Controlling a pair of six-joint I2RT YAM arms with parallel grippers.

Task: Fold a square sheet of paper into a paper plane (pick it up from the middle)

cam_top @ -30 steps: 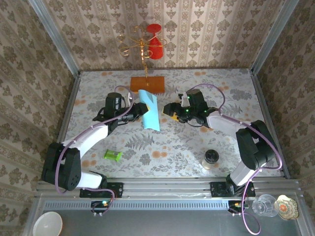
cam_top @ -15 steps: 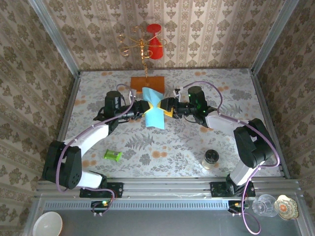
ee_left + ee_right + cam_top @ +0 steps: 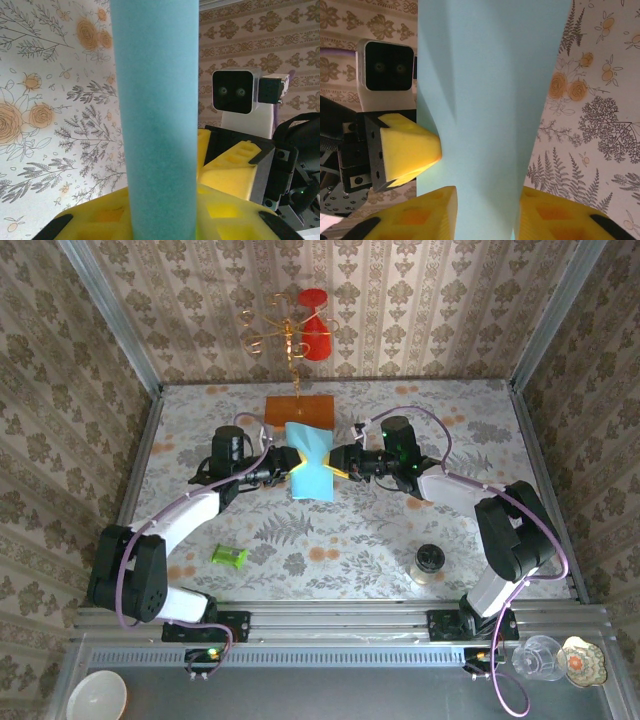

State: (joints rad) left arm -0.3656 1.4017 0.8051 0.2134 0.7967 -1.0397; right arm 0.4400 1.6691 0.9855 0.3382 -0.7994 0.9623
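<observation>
The square sheet of paper [image 3: 310,475] hangs above the middle of the table [image 3: 400,530], caught between the 2 grippers that meet there head-on. The left gripper [image 3: 283,462] comes in from the left and the right gripper [image 3: 340,462] from the right, each at the sheet's waist, so from above the paper looks pinched narrow in the centre and flares out toward both ends.

In the left wrist view the teal paper rises as a straight band from between that gripper's 2 yellow fingers, which sit narrow with the sheet nipped between them. In the right wrist view the paper likewise runs up from between its own yellow pads, drawn in close on either side, and the opposite gripper's yellow tip touches the sheet from the far face.

The relation that matters: the sheet's long axis runs away from the arm bases toward the orange board [image 3: 300,410], crosswise to the line joining the 2 grippers. Neither arm is nearer, as both have it at the midpoint. Any crease, I judge, has to form along that long axis, which calls for the 2 grips to move together without tearing the thin paper
</observation>
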